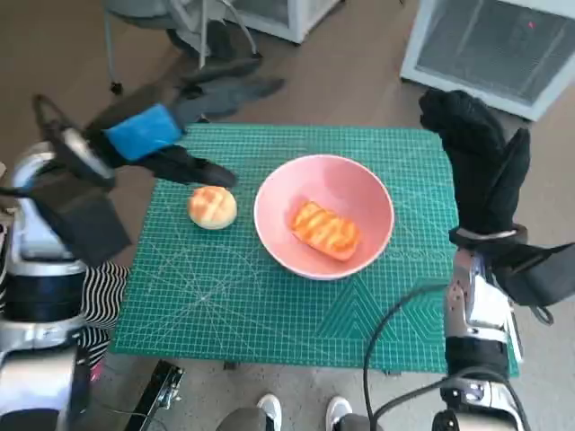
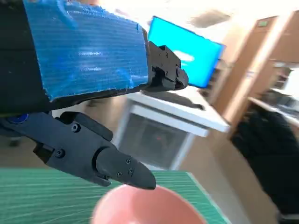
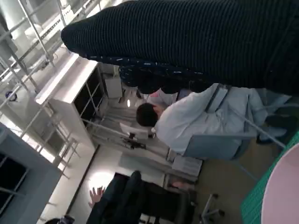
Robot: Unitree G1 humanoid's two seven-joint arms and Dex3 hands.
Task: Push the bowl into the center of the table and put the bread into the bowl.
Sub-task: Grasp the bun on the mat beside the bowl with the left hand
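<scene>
- Sitting near the middle of the green-matted surface [image 1: 225,314], the pink bowl [image 1: 324,215] already holds one striped loaf [image 1: 325,230], so the push looks done.
- A round bread roll [image 1: 212,207] lies on the mat just beside the bowl's rim, on the robot's left.
- The left robot hand [image 1: 171,135] hovers above and behind the roll, fingers spread and holding nothing; its lower finger [image 1: 193,169] points toward the roll.
- The right robot hand [image 1: 481,162] stands upright to the right of the bowl, fingers together; it appears to grip nothing.
- The step in hand, as I judge it, is taking the roll: lower the left robot hand straight over it, close gently so the soft crust is not crushed, lift clear of the rim, then release above the bowl's free side.
- Avoid nudging the bowl off centre.
</scene>
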